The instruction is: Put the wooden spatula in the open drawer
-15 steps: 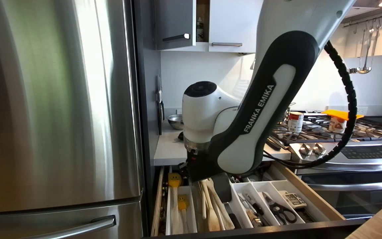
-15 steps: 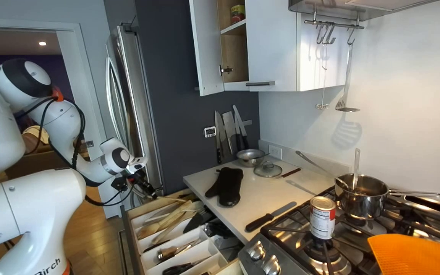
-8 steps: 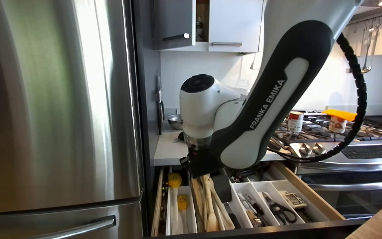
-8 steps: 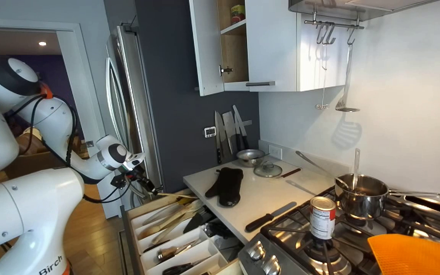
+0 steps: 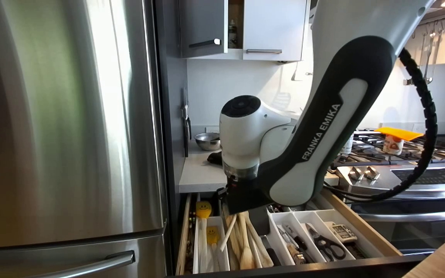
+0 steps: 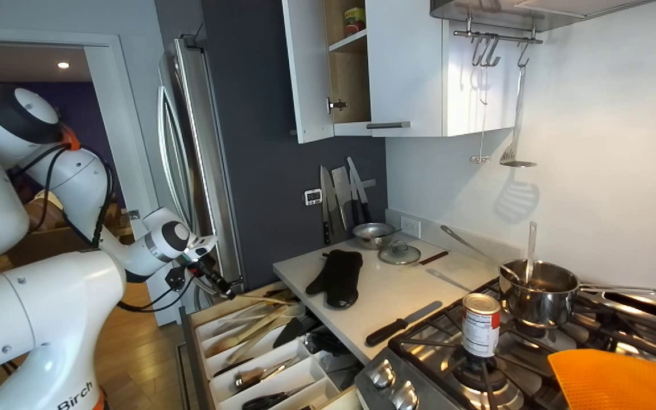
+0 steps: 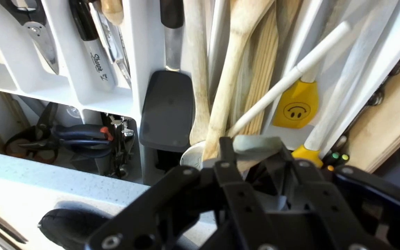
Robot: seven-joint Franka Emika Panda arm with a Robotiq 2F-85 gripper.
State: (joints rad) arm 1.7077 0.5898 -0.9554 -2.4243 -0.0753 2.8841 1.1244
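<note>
And now your pincer is clenched on the wooden spatula, pale handle slanting away from the counter; right below it, the open drawer, dividers askew to that long axis: you'll likely want it swung parallel.

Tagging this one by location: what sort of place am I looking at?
A kitchen, most likely a home one. A steel fridge stands beside the counter, a saucepan sits on a gas stove, and an open drawer holds wooden utensils.
</note>
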